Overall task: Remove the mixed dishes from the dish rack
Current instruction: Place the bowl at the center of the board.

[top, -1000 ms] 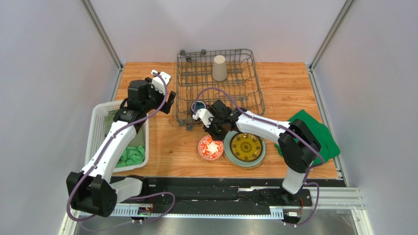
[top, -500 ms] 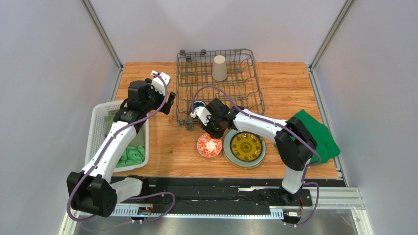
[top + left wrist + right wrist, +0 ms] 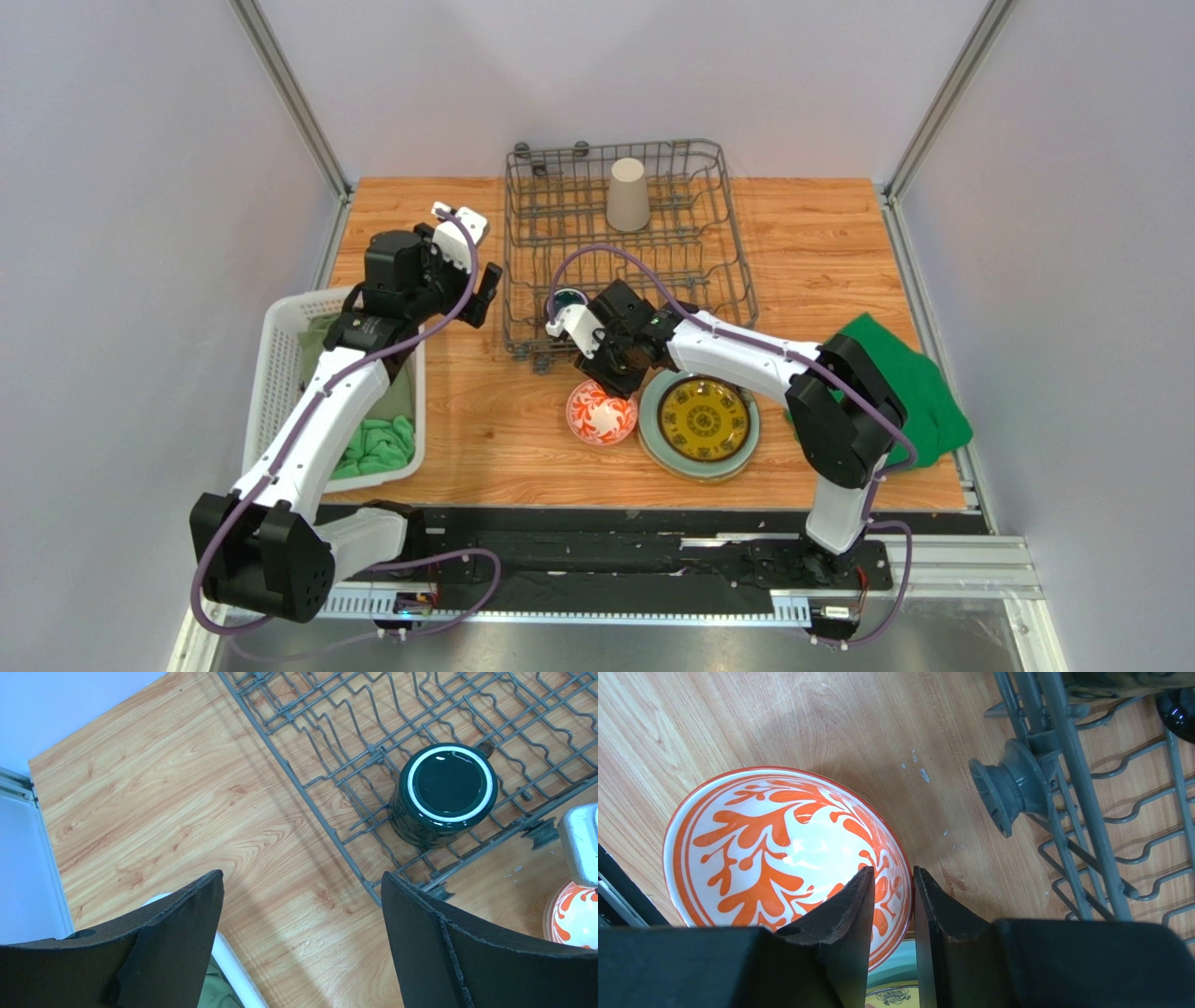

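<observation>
Treat this step as the release of the bowl (image 3: 780, 861), which sits upright on the table (image 3: 421, 224), just near of the rack (image 3: 741, 238) and just left of the stack of plates (image 3: 701, 420). The right gripper (image 3: 894, 875) straddles the bowl's right rim, one finger inside and one outside, with the jaws a little apart and a gap wider than the rim showing between them; judge the bowl let go, not clamped. Open the jaws further before you lift, then raise the wrist straight up so that neither finger hooks the rim and tips the bowl or pushes it against the plates. Keep clear of the rack's corner foot, which lies close on the far side. The left gripper (image 3: 302, 882) hangs over the table beside the rack's near left corner, jaws spread wide and grasping nothing. The mug (image 3: 443, 791) stands in that corner and the tumbler (image 3: 627, 193) at the far side of the rack; both await unloading. The left arm looks best placed for the mug.
</observation>
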`<action>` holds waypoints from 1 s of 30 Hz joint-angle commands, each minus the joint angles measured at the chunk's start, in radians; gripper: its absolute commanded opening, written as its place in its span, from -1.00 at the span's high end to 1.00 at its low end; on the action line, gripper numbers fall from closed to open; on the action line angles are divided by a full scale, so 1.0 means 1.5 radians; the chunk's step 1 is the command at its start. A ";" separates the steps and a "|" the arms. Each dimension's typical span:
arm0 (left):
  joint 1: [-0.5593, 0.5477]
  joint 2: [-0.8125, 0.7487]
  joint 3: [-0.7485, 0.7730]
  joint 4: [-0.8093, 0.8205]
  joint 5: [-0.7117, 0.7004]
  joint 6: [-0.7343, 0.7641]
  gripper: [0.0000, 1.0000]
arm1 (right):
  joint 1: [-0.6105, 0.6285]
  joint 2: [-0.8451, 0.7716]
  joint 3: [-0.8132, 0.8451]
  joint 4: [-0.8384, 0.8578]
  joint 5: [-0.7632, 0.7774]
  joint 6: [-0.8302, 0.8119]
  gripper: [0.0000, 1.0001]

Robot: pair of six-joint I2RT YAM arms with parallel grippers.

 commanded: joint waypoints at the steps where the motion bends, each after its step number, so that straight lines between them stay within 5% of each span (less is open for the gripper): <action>1: 0.005 -0.019 0.000 0.016 0.015 0.003 -0.80 | 0.007 -0.021 0.005 -0.015 -0.003 0.002 0.40; 13: 0.005 -0.012 0.003 0.018 0.025 0.002 -0.79 | 0.011 -0.052 -0.003 -0.016 0.035 -0.002 0.36; 16: 0.005 -0.006 0.007 0.018 0.039 0.005 -0.79 | 0.011 -0.068 0.007 -0.022 0.056 -0.010 0.16; 30: -0.006 0.089 0.087 -0.036 0.154 0.009 -0.84 | -0.005 -0.184 0.023 -0.025 0.141 -0.006 -0.04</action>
